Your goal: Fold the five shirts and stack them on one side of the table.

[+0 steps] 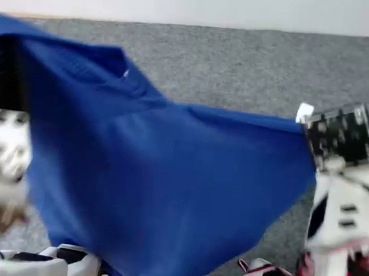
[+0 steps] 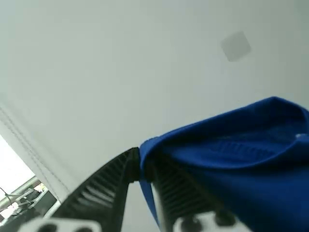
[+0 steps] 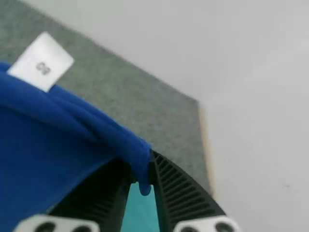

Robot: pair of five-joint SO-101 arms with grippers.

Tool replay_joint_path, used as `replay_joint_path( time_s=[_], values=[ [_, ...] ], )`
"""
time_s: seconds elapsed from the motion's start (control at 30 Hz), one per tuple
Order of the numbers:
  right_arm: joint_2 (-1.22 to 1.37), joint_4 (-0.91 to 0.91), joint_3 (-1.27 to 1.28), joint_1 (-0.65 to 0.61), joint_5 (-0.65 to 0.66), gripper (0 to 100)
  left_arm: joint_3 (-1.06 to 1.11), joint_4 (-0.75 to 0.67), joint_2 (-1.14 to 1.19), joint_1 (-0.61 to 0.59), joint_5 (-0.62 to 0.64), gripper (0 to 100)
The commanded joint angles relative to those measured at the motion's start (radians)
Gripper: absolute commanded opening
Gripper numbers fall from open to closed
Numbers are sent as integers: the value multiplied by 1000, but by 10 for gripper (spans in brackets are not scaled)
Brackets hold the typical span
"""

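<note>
Blue shirt hangs limp over the grey surface, left claw and right claw each clamped on an edge; soft, light cloth, likely best gripped at corners.

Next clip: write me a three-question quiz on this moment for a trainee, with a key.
1. Multiple choice: the left gripper and the right gripper are
A) both shut on the blue shirt
B) both open
C) one shut on the shirt, one open
2. True or false: the shirt is already folded.
3. Fill in: a white ___ sticks out from the shirt's edge near the right gripper.

Key: 1 A. 2 false; the shirt hangs spread between the two grippers. 3 tag.
</note>
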Motion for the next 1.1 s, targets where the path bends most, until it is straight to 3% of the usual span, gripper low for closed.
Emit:
replay_joint_path(
  time_s=[0.0,0.17,0.4,0.63,1.07],
  values=[
    [-4,-136,173,-28,0,10,193,11,14,-2,-6,2],
    [4,-375,405,-50,2,10,545,-150,12,-5,-6,2],
    [5,-641,654,-113,6,10,977,-496,12,-5,35,2],
    [114,-799,749,-133,8,10,1325,-807,18,2,35,2],
    [559,-941,474,-122,8,10,1394,-1083,276,-6,84,2]
  ],
)
